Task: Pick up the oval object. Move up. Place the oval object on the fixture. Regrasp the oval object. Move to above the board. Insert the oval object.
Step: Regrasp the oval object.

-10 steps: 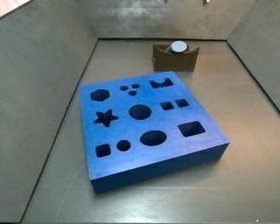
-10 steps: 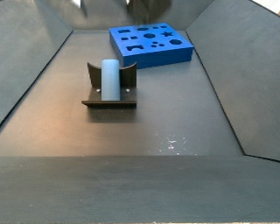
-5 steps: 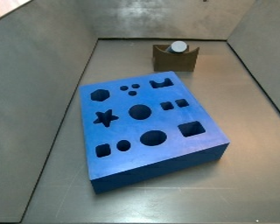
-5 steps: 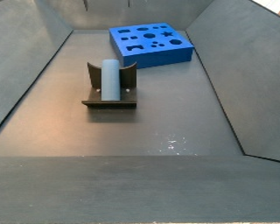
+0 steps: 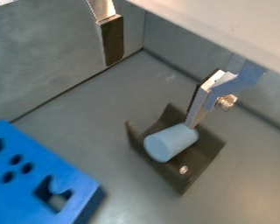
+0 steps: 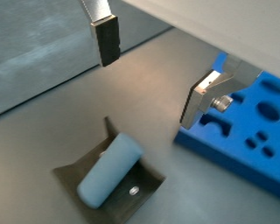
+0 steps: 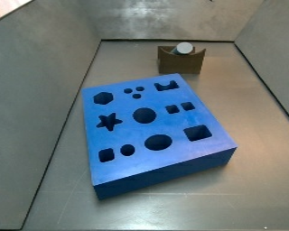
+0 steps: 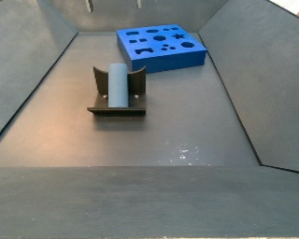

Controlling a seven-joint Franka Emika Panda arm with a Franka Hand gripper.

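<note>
Item: the oval object (image 5: 171, 143), 1 piece. Pale blue-grey short peg, smooth all round, oval in section. It lies on its side in the curved notch of the fixture (image 5: 191, 164), long axis along the cradle, as both wrist views and a side view (image 8: 116, 84) show. In a side view (image 7: 183, 49) only its pale end face shows above the fixture.

Item: the gripper (image 5: 159, 54), 1 unit. It hangs above the fixture and clear of the peg; its 2 fingers (image 5: 112, 39) stand wide apart with nothing between them. In one side view only the gripper's fingertips show, at the top edge; in the other the gripper is out of frame.

Item: the board (image 7: 152, 127), 1 blue slab with cut-out holes. In a side view (image 8: 163, 48) it lies at about 1 o'clock from the fixture, well apart from it.

Handling, judged: rigid, light, not fragile. The smooth skin and rounded section look prone to slipping or rolling under an off-centre pinch. Best hold: across the 2 flatter long sides, near mid-length, leaving 1 end free for the oval hole. The raised corners of the fixture leave the fingers little room, so they should be lined up with the cradle.
</note>
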